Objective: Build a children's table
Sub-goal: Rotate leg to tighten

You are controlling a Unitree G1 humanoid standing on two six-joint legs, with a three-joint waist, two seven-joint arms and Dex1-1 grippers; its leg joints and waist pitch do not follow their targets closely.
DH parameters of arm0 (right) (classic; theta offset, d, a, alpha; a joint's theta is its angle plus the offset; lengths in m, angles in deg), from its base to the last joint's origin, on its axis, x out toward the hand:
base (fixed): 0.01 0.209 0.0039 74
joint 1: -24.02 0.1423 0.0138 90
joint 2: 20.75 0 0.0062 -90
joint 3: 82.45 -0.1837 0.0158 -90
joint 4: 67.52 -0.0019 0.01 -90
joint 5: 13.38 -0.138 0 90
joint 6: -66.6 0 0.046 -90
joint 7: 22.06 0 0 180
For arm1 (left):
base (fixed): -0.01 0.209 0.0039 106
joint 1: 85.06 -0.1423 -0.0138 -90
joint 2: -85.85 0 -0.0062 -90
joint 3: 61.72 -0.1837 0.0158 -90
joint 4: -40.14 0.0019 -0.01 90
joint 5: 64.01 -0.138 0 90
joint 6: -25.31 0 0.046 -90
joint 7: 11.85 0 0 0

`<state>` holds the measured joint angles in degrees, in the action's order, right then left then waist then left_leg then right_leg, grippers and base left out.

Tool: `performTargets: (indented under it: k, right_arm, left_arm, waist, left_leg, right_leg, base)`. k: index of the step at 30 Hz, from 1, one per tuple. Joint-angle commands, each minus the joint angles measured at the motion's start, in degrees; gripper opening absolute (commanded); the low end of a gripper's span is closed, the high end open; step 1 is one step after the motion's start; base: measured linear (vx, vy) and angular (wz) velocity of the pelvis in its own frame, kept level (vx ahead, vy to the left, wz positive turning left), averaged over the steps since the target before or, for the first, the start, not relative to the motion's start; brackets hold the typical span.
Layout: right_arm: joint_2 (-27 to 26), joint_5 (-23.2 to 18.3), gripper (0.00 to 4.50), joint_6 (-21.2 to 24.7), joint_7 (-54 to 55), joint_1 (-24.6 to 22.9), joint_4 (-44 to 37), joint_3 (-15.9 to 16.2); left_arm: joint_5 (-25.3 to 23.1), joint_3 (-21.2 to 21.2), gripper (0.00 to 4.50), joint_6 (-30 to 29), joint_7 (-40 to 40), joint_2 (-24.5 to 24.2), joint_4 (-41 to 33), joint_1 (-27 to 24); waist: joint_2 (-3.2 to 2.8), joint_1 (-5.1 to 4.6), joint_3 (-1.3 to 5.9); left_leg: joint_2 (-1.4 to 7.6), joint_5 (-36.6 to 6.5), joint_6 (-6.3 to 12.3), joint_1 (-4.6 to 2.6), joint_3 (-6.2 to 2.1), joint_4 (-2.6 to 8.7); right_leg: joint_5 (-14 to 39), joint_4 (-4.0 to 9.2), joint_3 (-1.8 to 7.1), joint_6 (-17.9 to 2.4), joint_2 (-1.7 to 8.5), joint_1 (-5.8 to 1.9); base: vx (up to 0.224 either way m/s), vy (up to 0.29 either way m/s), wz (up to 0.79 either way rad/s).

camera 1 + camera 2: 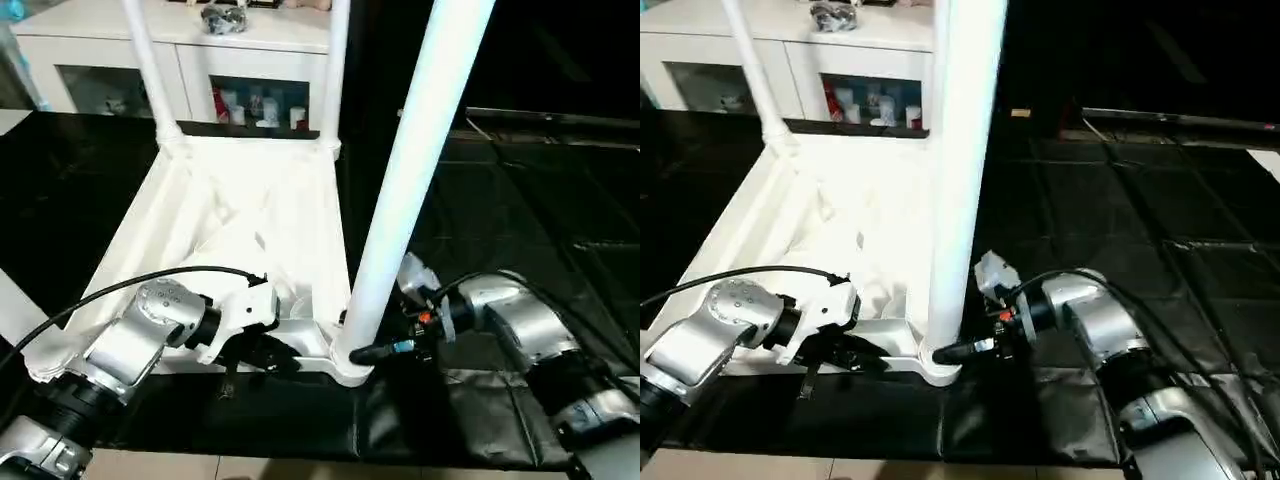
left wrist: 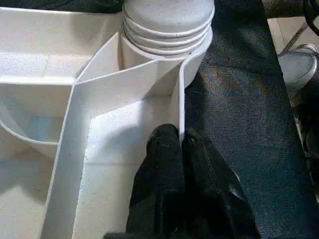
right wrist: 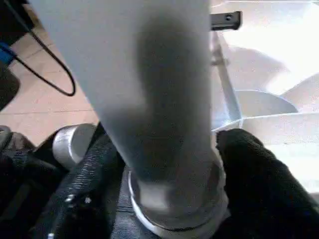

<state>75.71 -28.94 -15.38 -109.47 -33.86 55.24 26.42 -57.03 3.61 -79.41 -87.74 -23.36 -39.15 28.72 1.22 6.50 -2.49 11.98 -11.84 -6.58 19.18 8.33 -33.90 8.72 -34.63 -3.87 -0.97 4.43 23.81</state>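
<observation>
While the top is lying upside down on the black mat, ribs up, four legs are standing in its corner sockets: two at the far corners, well beyond both pincers, and two at the near corners, the right one rising between the two pincers.

Its near edge is sitting close to the mat's front border, where pale floor is showing just behind the pincers. To the outer side of the right pincer the mat is lying bare and wide; beyond the top's far edge a white cabinet with glass doors is closing off the room, with small bottles showing behind the glass. Any writing on them is too small to read, and I cannot make out any label on the table parts.

The left pincer is clenching the thin upright wall of the near edge, one black finger on each side, just beside the socket holding the near right leg. The right pincer is straddling the base of that leg just above the socket, its fingers sitting on opposite sides of the tube; whether they are pressing it or merely flanking it I cannot tell.
</observation>
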Motion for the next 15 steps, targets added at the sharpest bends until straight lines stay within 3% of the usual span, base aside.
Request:
performTargets:
  k: [1, 6, 9, 11, 12, 13, 14, 15]
  right_arm:
    - [-0.13, 0.51, 2.74, -0.98, -0.67, 1.30, 0.96, 0.00]
    - [-0.84, -0.08, 2.36, 0.02, -1.50, 1.26, 1.60, -0.25]
    - [-1.42, -0.91, 2.21, 1.85, 0.82, 0.05, 0.48, -1.34]
    - [-2.92, 2.89, 2.18, 0.62, 9.97, -1.04, 1.01, -1.66]
    - [-3.67, 4.42, 2.12, 0.73, 13.87, -1.29, 1.41, -1.75]
    - [-3.67, 4.42, 2.07, 0.73, 13.87, -1.29, 1.41, -1.75]
    - [-5.23, 5.17, 2.07, 1.23, 18.51, -1.66, 1.60, -2.52]
    - [-7.21, 5.36, 2.03, 2.53, 23.41, -1.85, 1.82, -3.60]
  left_arm:
    - [-0.15, -1.91, 0.00, 0.73, -2.96, 0.29, -0.48, 0.77]
    - [-0.02, -1.16, 0.00, -0.81, -1.77, 0.81, 0.46, 0.75]
    - [-0.90, 0.82, 0.00, -2.63, 3.86, 3.33, 3.91, 1.89]
    - [-0.52, 3.44, 0.00, -5.64, 9.67, 6.60, 6.95, 3.71]
    - [-0.28, 4.25, 0.00, -6.70, 11.33, 7.66, 7.77, 4.38]
    - [-0.28, 4.25, 0.00, -6.70, 11.33, 7.66, 7.77, 4.38]
    - [-0.17, 5.16, 0.00, -7.61, 13.59, 9.07, 8.73, 5.25]
    - [-0.17, 5.97, 0.00, -8.45, 15.98, 10.56, 9.83, 6.23]
  waist:
    - [-0.06, -0.15, 3.33]
    - [-0.24, -0.10, 3.19]
    - [-0.45, -0.13, 3.11]
    - [-0.43, -0.18, 2.92]
    - [-0.49, -0.33, 2.72]
    - [-0.32, -0.51, 2.73]
    - [-0.66, -0.52, 2.78]
    - [-0.48, -1.24, 2.66]
  left_leg:
    - [0.59, -10.44, 2.17, 0.80, 1.03, 4.09]
    - [0.49, -11.92, 1.73, 0.69, 0.96, 4.15]
    - [0.49, -13.22, 1.43, 0.50, 0.94, 4.19]
    - [0.42, -14.51, 1.12, 0.15, 1.06, 4.24]
    - [0.07, -16.06, 0.12, -0.16, 0.91, 4.22]
    - [-0.13, -16.51, 0.24, 0.02, 0.87, 4.22]
    - [-0.11, -16.70, -0.02, 0.14, 0.64, 4.25]
    - [-0.41, -17.87, -0.25, 0.48, 0.34, 4.27]
  right_leg:
    - [17.30, 3.54, 2.10, -11.70, 2.77, -3.49]
    - [20.77, 3.83, 2.14, -10.51, 2.77, -3.39]
    - [22.52, 4.08, 2.12, -10.06, 2.68, -3.21]
    - [24.61, 4.52, 2.13, -9.42, 2.57, -2.86]
    - [28.62, 4.93, 1.90, -7.95, 2.50, -2.70]
    - [30.66, 5.25, 1.68, -6.94, 2.48, -2.89]
    - [32.08, 5.26, 1.58, -6.11, 2.71, -3.01]
    - [36.59, 6.07, 0.96, -3.23, 2.75, -3.16]
  base:
    - [0.000, 0.000, 0.00]
    - [0.000, 0.000, 0.00]
    - [0.000, 0.000, 0.00]
    - [0.000, 0.000, 0.00]
    - [0.000, 0.000, 0.00]
    - [0.000, 0.000, 0.00]
    - [0.000, 0.000, 0.00]
    - [0.000, 0.000, 0.00]
